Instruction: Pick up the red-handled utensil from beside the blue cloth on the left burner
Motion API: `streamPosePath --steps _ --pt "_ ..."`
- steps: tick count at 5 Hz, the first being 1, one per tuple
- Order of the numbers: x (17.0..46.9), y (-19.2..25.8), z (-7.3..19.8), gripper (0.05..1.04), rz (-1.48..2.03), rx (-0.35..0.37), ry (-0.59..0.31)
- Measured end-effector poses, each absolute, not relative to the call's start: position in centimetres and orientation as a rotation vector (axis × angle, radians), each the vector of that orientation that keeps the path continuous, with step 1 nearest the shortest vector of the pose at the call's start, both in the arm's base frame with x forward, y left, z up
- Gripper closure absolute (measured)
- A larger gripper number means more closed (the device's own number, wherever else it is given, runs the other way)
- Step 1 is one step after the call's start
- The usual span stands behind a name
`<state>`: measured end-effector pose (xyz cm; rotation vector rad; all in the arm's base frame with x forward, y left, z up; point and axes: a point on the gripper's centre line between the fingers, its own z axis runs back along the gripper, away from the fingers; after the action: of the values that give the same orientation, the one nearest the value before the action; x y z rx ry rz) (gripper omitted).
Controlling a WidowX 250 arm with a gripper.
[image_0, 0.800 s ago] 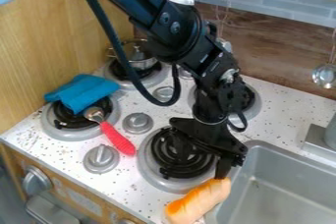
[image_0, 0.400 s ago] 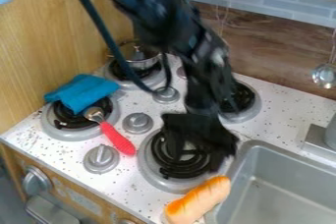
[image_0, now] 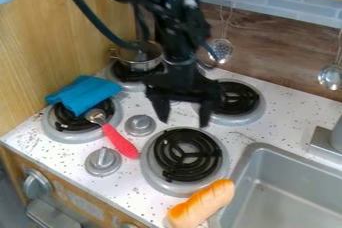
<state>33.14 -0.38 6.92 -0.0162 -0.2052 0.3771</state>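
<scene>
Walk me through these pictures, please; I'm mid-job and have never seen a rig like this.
The machine is one black robot arm, reaching in from the top. Its two-fingered end effector is open and holds nothing, hanging above the toy stove. All three pictures come from one fixed camera, looking down at a slant; the last is now.

The bread roll lies at the near edge, beside the sink. At the picture's left, a blue cloth and a red-handled utensil rest partly on a burner. A metal pot sits on the burner behind. Two metal kitchen tools hang at the back.
</scene>
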Motion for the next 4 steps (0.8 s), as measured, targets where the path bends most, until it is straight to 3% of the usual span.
streamPosePath --steps 2,4 --pt "34.9 6.1 6.1 0.083 0.637 0.002 -0.291" --pt "35.4 8.8 5.6 0.083 0.743 0.026 -0.427"
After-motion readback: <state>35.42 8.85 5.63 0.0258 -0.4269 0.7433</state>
